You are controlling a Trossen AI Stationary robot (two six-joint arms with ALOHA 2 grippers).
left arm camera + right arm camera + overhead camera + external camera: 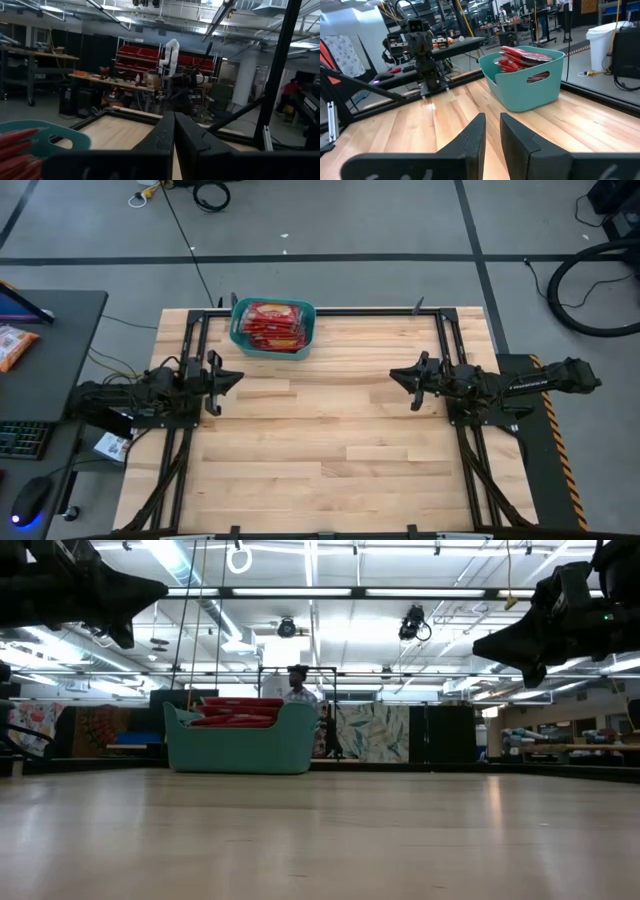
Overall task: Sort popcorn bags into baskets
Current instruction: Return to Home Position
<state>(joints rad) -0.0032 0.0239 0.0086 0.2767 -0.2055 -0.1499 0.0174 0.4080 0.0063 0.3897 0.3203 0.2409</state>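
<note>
One basket (272, 352) is sitting far, long axis left-right, holding stacked popcorn bags (273, 325), count unclear. Left gripper (232, 378) is hovering pinched together, empty; right gripper (400, 377) barely parted, empty.

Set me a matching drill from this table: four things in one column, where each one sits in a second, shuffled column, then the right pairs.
Things
1. popcorn bags
2. teal tub
3. left claw
4. right claw

Places
A. raised over the right side of the table
B. standing at the table's far edge, nearer the left arm
C. piled inside the tub
D. raised over the left side of the table

Pairs: 1-C, 2-B, 3-D, 4-A
</note>
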